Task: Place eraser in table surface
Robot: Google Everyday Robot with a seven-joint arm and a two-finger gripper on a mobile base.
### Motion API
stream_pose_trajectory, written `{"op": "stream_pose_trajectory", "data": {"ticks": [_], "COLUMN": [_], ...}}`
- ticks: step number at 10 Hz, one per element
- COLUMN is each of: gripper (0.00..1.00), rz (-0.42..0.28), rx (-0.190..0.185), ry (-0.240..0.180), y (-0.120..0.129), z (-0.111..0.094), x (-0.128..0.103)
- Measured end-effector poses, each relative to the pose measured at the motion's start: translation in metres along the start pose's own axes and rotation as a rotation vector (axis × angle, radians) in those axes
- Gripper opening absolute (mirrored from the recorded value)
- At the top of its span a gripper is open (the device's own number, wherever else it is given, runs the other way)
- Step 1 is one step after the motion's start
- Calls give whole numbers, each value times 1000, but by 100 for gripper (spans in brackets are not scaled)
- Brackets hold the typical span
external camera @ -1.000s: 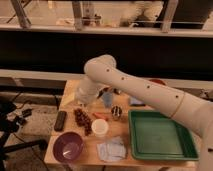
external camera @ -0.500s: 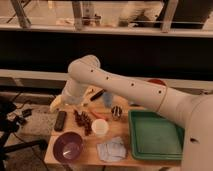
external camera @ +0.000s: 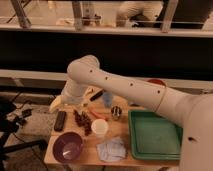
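- My claw (external camera: 56, 103) hangs beyond the purple bowl (external camera: 69, 146), over the desk's (external camera: 90, 155) far-left corner, spread wide and holding nothing.
- I see the eraser (external camera: 60, 120) lying flat on the desk, just behind that bowl's left side.

- The gripper (external camera: 56, 103) hangs over the table's far-left edge, jaws spread and nothing in them.
- The eraser (external camera: 60, 120) lies flat on the table surface (external camera: 121, 129), just camera-side of the gripper and apart from it.
- The purple bowl (external camera: 68, 146) sits beyond the eraser, further from the gripper.
- The green tray (external camera: 155, 136) is well off to the gripper's right in view.
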Motion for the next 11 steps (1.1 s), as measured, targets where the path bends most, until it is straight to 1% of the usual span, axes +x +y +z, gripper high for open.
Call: {"op": "stream_pose_trajectory", "data": {"ticks": [2, 3, 4, 5, 6, 8, 9, 11], "gripper": [80, 80, 80, 80, 80, 80, 80, 80], "rz": [-68, -86, -168, -199, -236, -248, -238, -178], "rx": [-10, -11, -17, -24, -54, -96, -121, -190], "ry": [-20, -26, -57, -68, -83, -92, -94, -103], "y": [-24, -33, -73, -85, -91, -86, -80, -54], "z": [17, 23, 55, 69, 93, 115, 119, 119], "x": [6, 9, 26, 32, 41, 48, 50, 50]}}
